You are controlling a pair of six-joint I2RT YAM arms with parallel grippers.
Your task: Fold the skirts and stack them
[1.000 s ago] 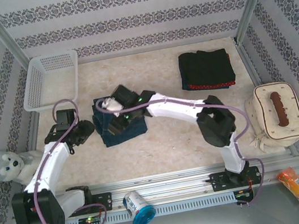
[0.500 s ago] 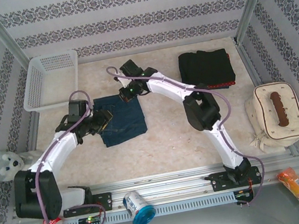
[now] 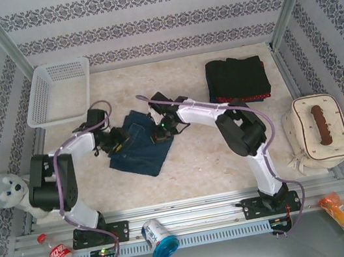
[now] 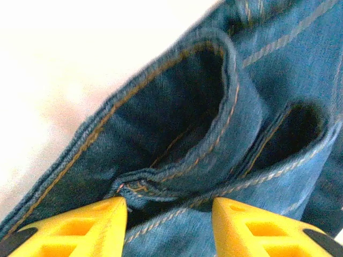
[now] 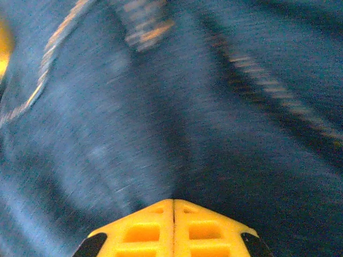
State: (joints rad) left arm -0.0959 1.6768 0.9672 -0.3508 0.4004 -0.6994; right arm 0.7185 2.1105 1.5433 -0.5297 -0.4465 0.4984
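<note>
On the table (image 3: 210, 161), a denim skirt (image 3: 138, 152) is lying rumpled, left jaws gaping over its hem, right jaws pressing together against it; black and red skirts (image 3: 237, 78) are sitting folded, stacked behind.

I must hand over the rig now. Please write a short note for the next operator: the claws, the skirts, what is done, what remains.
Left claw: open, with a denim fold at the gap between its tips.
Right claw: shut, tips at the denim, no cloth seen pinched.
Denim skirt: mid-table between both claws, rumpled and only partly folded.
Done: black skirt lies folded on the red skirt, far right.
Left: finish folding the denim skirt and put it on that stack.
</note>
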